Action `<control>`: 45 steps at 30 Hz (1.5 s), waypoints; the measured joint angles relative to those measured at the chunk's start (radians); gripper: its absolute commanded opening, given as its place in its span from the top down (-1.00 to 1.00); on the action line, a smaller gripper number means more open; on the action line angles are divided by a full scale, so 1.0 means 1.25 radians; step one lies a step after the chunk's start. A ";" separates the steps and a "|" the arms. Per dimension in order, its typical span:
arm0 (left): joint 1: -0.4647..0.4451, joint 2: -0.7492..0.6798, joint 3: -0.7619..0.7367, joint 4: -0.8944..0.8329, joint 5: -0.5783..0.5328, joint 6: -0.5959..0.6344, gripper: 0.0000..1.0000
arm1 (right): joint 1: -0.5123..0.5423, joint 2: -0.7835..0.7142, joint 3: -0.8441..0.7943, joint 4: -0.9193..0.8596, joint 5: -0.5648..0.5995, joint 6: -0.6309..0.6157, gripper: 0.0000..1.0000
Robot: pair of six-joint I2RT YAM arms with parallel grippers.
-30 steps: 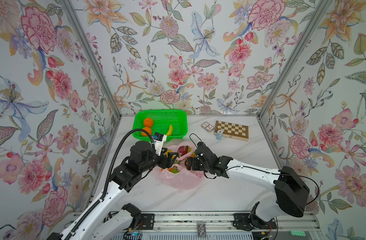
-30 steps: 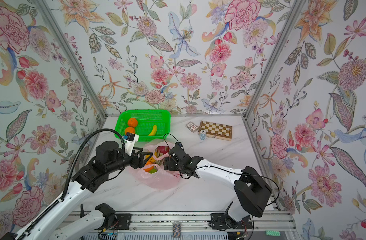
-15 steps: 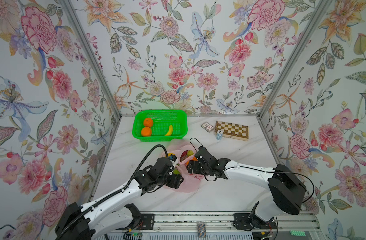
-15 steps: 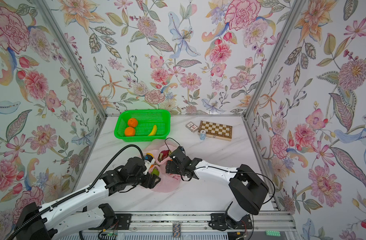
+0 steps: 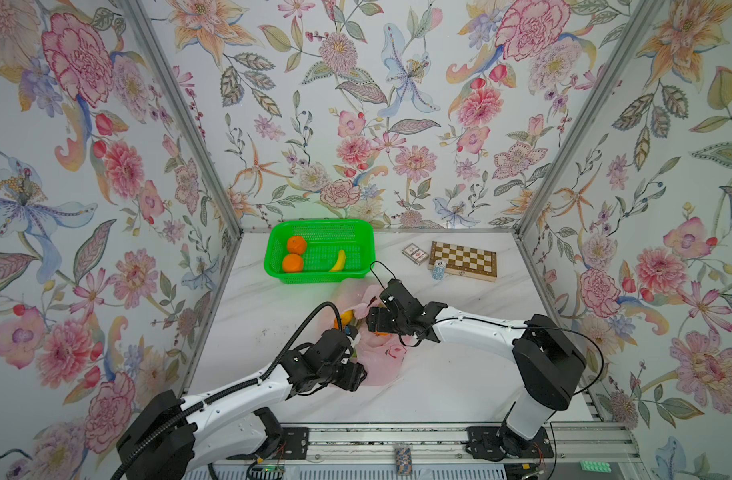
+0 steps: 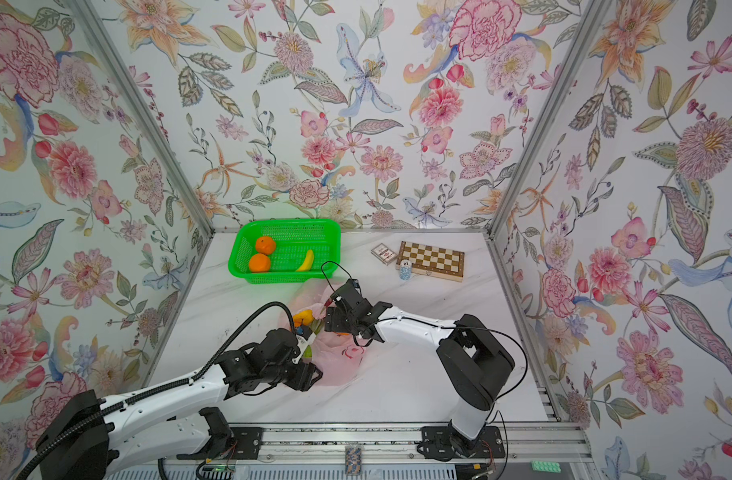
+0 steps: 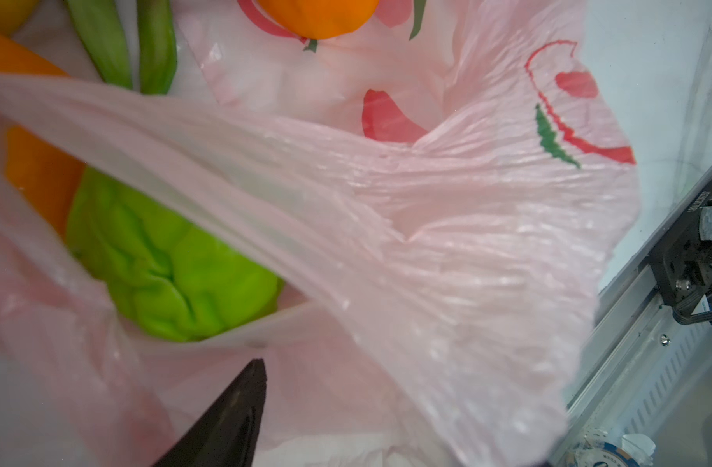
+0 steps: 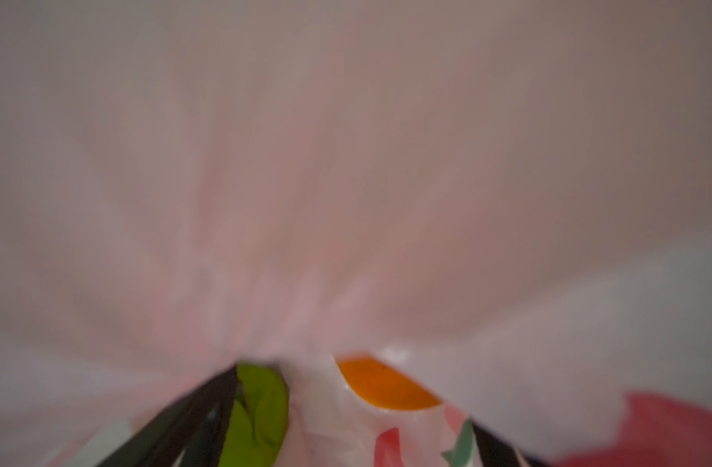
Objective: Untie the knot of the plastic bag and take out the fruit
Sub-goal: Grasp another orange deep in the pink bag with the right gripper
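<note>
Plastic bag (image 5: 383,353) at frame centre in both top views, below green basket (image 5: 320,224), mouth agape. Green fruit (image 7: 172,263) and orange (image 7: 318,16) inside. Right gripper (image 5: 372,322) at bag's upper edge, fingers (image 8: 209,408) spread wide, film between. Left gripper (image 5: 353,337) at bag's left edge, one finger (image 7: 229,420) showing; spread cannot be told.

Both top views look steeply down from high above the near edge of the counter (image 5: 439,386) toward the far wall (image 5: 356,124). They share almost everything: basket (image 5: 320,223), chessboard (image 5: 464,259), bag (image 5: 383,359). The left wrist view sits close over the bag. The right wrist view is nearer still, filled with blurred pink film.
</note>
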 measured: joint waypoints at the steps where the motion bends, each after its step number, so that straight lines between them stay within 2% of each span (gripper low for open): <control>1: 0.000 0.000 0.000 0.005 0.000 0.000 -0.40 | 0.004 0.013 0.013 -0.012 0.019 -0.023 -0.85; 6: 0.000 0.000 -0.002 0.020 0.000 -0.002 -0.39 | 0.017 0.052 0.054 -0.057 0.096 -0.129 -0.98; 9: 0.000 0.000 -0.003 0.024 -0.001 -0.002 -0.39 | 0.017 0.068 0.069 -0.079 0.118 -0.196 -0.97; 14: 0.000 0.000 -0.007 0.034 -0.003 -0.002 -0.39 | 0.012 0.116 0.110 -0.105 0.110 -0.271 -0.74; 19: 0.000 0.000 -0.008 0.035 -0.003 -0.002 -0.44 | 0.005 0.162 0.133 -0.113 0.078 -0.305 -0.50; 24: 0.000 -0.008 -0.008 0.033 -0.014 -0.001 -0.64 | -0.002 0.164 0.134 -0.113 0.066 -0.314 -0.17; 28: -0.001 -0.034 0.014 0.003 -0.043 0.009 -0.81 | -0.008 0.161 0.132 -0.112 0.054 -0.311 -0.13; 33: -0.001 -0.075 0.085 -0.041 -0.075 0.042 -0.89 | -0.021 0.124 0.092 -0.091 0.010 -0.291 -0.09; 38: 0.001 -0.096 0.175 -0.068 -0.081 0.077 -0.86 | -0.036 0.070 0.039 -0.060 -0.055 -0.250 -0.10; 42: 0.019 -0.096 0.235 -0.078 -0.080 0.107 -0.69 | -0.042 0.045 0.015 -0.031 -0.101 -0.218 -0.09; 45: 0.060 -0.086 0.249 -0.072 -0.078 0.124 -0.60 | -0.047 0.016 -0.009 -0.013 -0.137 -0.196 -0.09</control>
